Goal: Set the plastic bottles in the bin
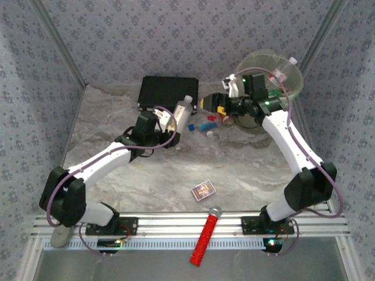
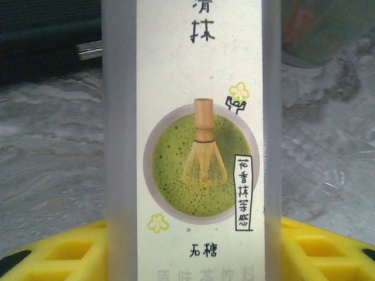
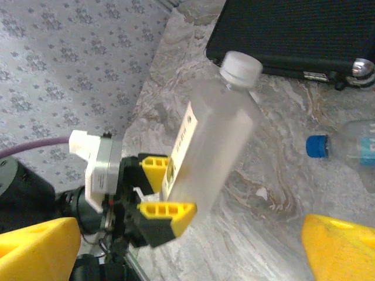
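Clamps the left claw (image 3: 173, 188) on the lower end of a frosted bottle (image 3: 211, 132), over the surface (image 1: 158, 175) and just in front of the black case (image 1: 167, 92). Points the white cap (image 3: 239, 65) up and away from the arm bases, toward the case, with the long axis leaning slightly right in the top view. Carries on the pale label (image 2: 199, 140) a green bowl of tea with a bamboo whisk, small flowers and Chinese writing: 抹 at the top, 花香抹茶感 boxed at the right, 无糖 underneath. Holds the right claw (image 1: 211, 104) wide apart and empty, between the gripped bottle and the bin (image 1: 258, 58). On the surface nearby, a blue-capped bottle (image 3: 351, 146) on its side, cap toward the gripped one.
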You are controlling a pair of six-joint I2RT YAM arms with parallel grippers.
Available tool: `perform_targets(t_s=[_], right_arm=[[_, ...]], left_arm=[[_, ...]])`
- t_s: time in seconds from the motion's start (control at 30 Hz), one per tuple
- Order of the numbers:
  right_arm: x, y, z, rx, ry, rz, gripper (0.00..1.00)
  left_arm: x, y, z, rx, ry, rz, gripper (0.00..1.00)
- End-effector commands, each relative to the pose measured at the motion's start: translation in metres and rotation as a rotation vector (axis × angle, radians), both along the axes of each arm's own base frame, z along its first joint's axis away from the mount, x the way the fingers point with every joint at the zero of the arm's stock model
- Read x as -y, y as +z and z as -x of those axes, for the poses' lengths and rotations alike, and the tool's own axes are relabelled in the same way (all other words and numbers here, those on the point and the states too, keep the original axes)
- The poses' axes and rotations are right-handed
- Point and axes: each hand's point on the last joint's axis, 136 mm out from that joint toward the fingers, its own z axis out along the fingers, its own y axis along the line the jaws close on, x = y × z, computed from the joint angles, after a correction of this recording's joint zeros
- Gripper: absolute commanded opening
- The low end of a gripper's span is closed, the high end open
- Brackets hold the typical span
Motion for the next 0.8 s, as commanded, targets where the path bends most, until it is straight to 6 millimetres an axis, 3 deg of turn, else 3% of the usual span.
perform_targets(t_s=[0.0,0.2,0.4,0.63,0.77], right_arm=[[-0.017,0.017,-0.016,0.053,0.008,-0.04,1.0],[-0.028,-0.021,-0.036,-0.041,-0.001,0.002,1.0],[-0.043,-0.039,-0.038,-0.095,0.039,-0.014,0.99],[-0.054,-0.049,-0.035,-0.135,0.066,-0.031,0.74],[-0.054,-0.049,-0.035,-0.138,0.065,-0.032,0.66]], left_arm=[[0.025,0.031,0.006,0.072,-0.076,0.137,0.44],[0.034,0.045,0.015,0.118,-0.106,0.168,0.44],[0.038,0.049,0.018,0.138,-0.125,0.17,0.44],[0.044,0.047,0.018,0.135,-0.138,0.154,0.44],[0.044,0.047,0.016,0.129,-0.128,0.151,0.45]])
